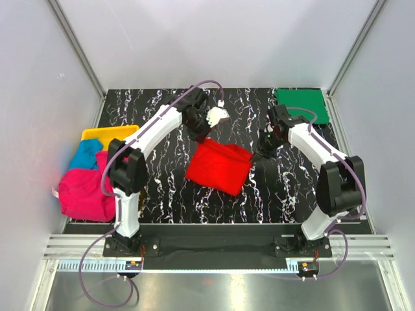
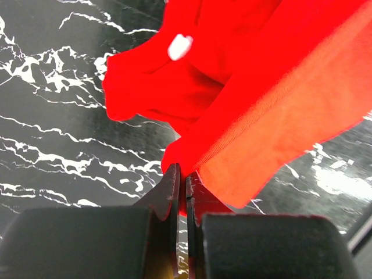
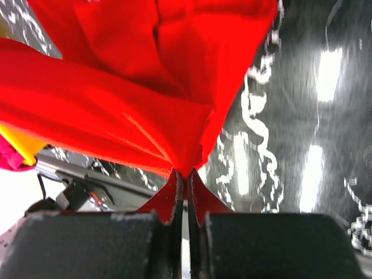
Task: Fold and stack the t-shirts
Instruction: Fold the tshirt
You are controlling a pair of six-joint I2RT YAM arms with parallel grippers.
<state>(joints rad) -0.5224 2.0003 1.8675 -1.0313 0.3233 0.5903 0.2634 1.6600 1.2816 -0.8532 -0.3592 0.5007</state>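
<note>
1. The red t-shirt (image 1: 220, 167) is in the middle of the table (image 1: 162, 188), between the two arms.
2. The left end effector (image 2: 181, 174) is closed tight on the edge of the red t-shirt. Its fingers pinch the cloth at the shirt's far left corner.
3. The right end effector (image 3: 185, 174) is also clamped on the red t-shirt, at the far right corner. The cloth fans out from between its fingertips.
4. The cloth spreads between the two grips and towards the arm bases. Whether its near edge rests on the table cannot be told.
5. A small white tag (image 2: 179, 46) shows on the red cloth in the left wrist view.
6. The green t-shirt (image 1: 299, 105) lies flat, a neat rectangle, at the far right corner of the table, well apart from the red one.
7. The pink t-shirt (image 1: 84, 193) is bunched at the table's left edge, beside the left arm.
8. The blue t-shirt (image 1: 84, 155) is crumpled just behind the pink one, touching it and lying on the yellow tray (image 1: 110, 133).
</note>
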